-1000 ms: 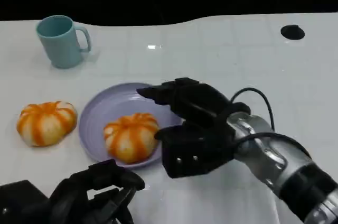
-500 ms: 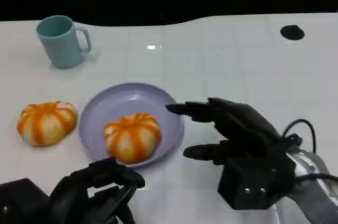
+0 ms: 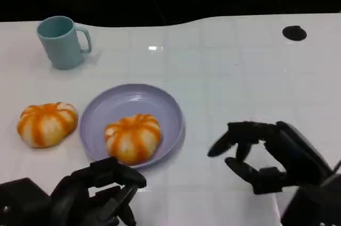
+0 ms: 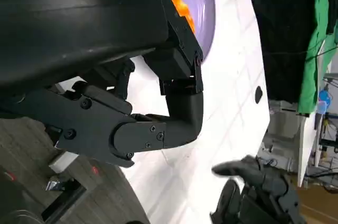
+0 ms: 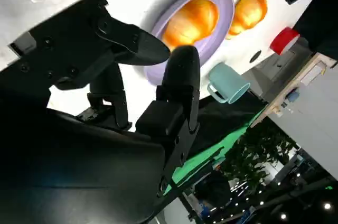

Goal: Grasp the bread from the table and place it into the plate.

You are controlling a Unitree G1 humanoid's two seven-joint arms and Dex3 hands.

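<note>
Second bread left of plate.
Bread (image 3: 47, 123) nearer left hand (image 3: 98, 194), curled empty; right hand (image 3: 269, 162) mostly closed, empty; plate (image 3: 162, 110).

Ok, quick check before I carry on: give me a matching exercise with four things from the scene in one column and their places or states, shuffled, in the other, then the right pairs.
Things:
1. bread with orange stripes
2. second striped bread
3. teal mug
4. right hand

Places or states:
A. on the bare table, left of the plate in the head view
B. holding nothing, fingers mostly closed, right of the plate
C. lying in the purple plate
D. upright at the far left of the table

Pairs: 1-C, 2-A, 3-D, 4-B
</note>
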